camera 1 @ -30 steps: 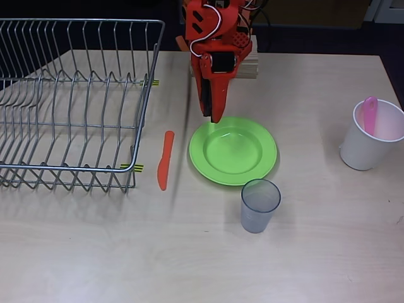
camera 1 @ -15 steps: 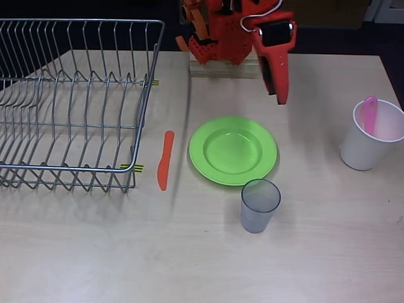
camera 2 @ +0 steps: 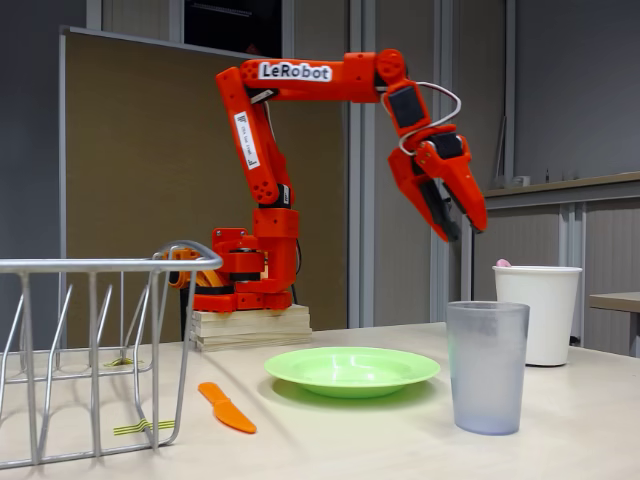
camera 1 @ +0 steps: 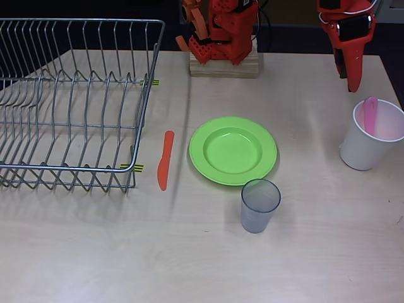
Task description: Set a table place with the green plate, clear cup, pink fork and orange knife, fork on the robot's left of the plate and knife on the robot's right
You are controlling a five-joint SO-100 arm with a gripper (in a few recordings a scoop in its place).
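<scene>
The green plate [camera 1: 233, 150] [camera 2: 352, 367] lies flat at mid-table. The orange knife [camera 1: 165, 160] [camera 2: 227, 407] rests on the table just left of it in the overhead view, beside the rack. In front of the plate's right side stands the clear cup [camera 1: 259, 205] [camera 2: 487, 365], upright. The pink fork [camera 1: 369, 115] [camera 2: 502, 263] stands handle-up inside a white cup [camera 1: 366, 148] [camera 2: 537, 310] at the right edge. My gripper [camera 1: 352, 81] [camera 2: 463, 226] hangs in the air above and just behind that white cup, pointing down, jaws partly open and holding nothing.
A wire dish rack [camera 1: 76, 101] [camera 2: 90, 266] takes up the table's left side. The arm's base sits on a wooden block [camera 1: 224, 65] at the back edge. Bare tabletop lies between the plate and the white cup and along the front.
The arm has swung from above the plate's back rim across to the right, ending over the white cup with the fork. Plate, knife, cup and fork have not moved.
</scene>
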